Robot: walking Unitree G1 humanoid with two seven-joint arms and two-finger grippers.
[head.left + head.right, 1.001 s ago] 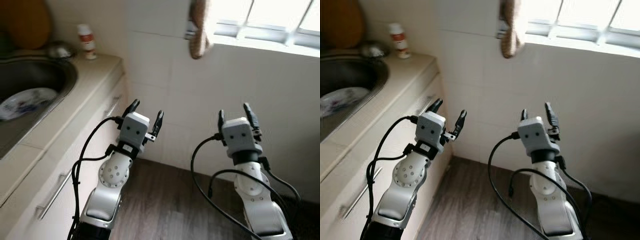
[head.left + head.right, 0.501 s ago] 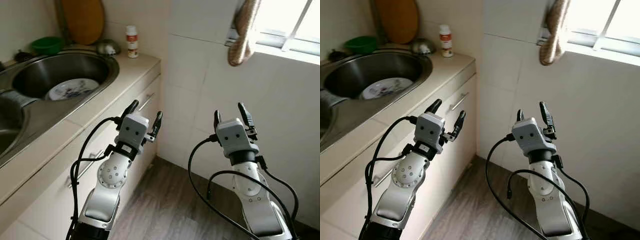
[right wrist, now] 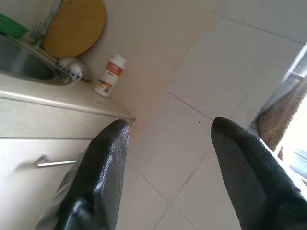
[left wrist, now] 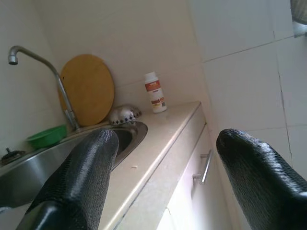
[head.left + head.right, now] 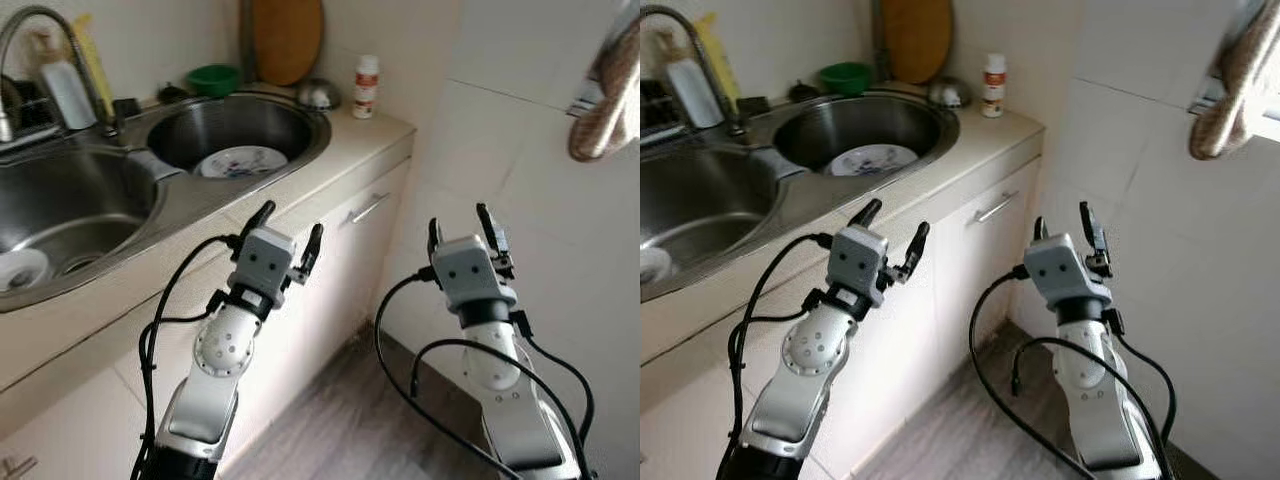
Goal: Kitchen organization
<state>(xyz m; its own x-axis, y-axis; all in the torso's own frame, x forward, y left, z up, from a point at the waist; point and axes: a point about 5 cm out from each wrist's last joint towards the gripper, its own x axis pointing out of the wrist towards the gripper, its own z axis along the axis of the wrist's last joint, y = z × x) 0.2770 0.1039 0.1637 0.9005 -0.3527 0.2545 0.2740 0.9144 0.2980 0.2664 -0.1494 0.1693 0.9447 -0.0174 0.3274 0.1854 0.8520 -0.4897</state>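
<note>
L gripper (image 5: pixel 285 228) & R gripper (image 5: pixel 463 223) raised, fingers apart, empty, beside beige counter edge (image 5: pixel 330 180). Beyond: blue-patterned white plate (image 5: pixel 237 161) in round steel sink basin (image 5: pixel 300 125); white red-label bottle (image 5: pixel 367 86) far corner.

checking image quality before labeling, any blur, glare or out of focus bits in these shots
Left eye view: evenly lit, slight softness, hanging beige cloth blurred at the edge. Right wrist view: bright window glare washes out one edge, black fingers near and soft. Left wrist view: fingers soft too, white bottle with orange label fairly sharp.

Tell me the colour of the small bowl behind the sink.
Green; the bowl shows best in the left eye view.
</note>
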